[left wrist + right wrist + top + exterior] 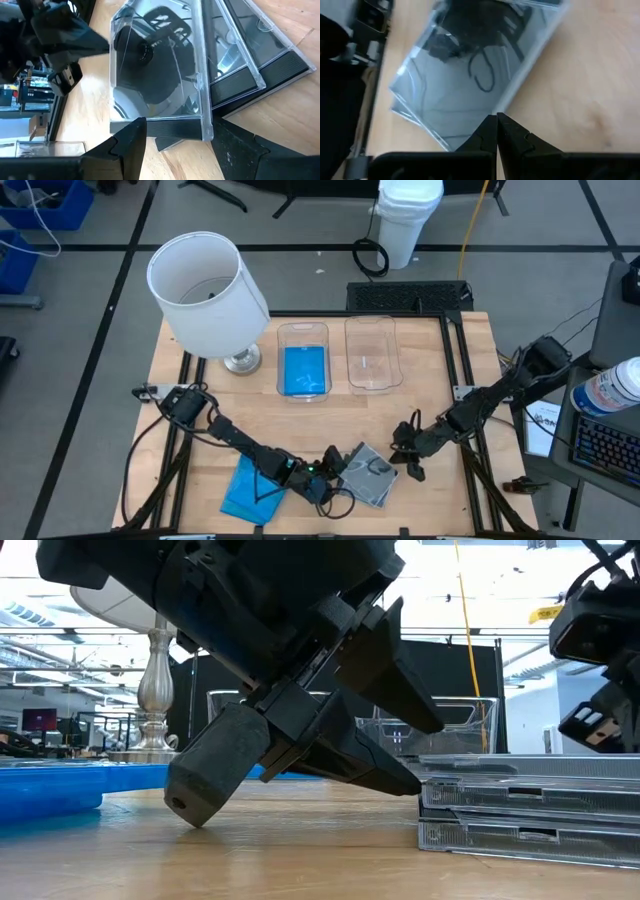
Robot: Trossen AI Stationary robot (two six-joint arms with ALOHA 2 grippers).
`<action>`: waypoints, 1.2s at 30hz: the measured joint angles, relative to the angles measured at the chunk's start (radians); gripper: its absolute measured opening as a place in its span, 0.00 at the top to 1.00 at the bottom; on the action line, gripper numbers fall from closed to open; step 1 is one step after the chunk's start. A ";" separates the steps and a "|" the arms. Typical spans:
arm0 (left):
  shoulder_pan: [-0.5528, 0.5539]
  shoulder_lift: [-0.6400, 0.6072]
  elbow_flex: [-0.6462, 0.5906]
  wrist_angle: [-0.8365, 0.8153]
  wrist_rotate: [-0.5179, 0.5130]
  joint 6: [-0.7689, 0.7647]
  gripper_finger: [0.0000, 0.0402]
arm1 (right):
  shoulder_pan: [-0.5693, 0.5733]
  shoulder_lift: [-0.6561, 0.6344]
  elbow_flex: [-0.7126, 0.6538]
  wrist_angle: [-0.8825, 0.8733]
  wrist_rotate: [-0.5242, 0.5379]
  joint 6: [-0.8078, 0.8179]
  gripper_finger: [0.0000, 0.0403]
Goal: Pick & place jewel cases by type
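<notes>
A robotics lab or workshop. A wooden surface [440, 370] on a metal frame stands on a grey floor marked with dark tape lines, cables trailing about. Blue crates [40, 205] and a keyboard [607, 448] sit alongside; beyond are ceiling strip lights and a monitor [40, 720].

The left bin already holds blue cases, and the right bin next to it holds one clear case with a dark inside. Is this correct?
Not quite. The left bin does hold blue cases, but the right bin holds no case, as the high view shows. The clear cases still lie on the table near the front edge.
</notes>
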 joint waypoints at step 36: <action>-0.028 0.000 0.000 0.004 -0.075 0.136 0.49 | -0.003 0.156 0.002 0.184 -0.041 -0.015 1.00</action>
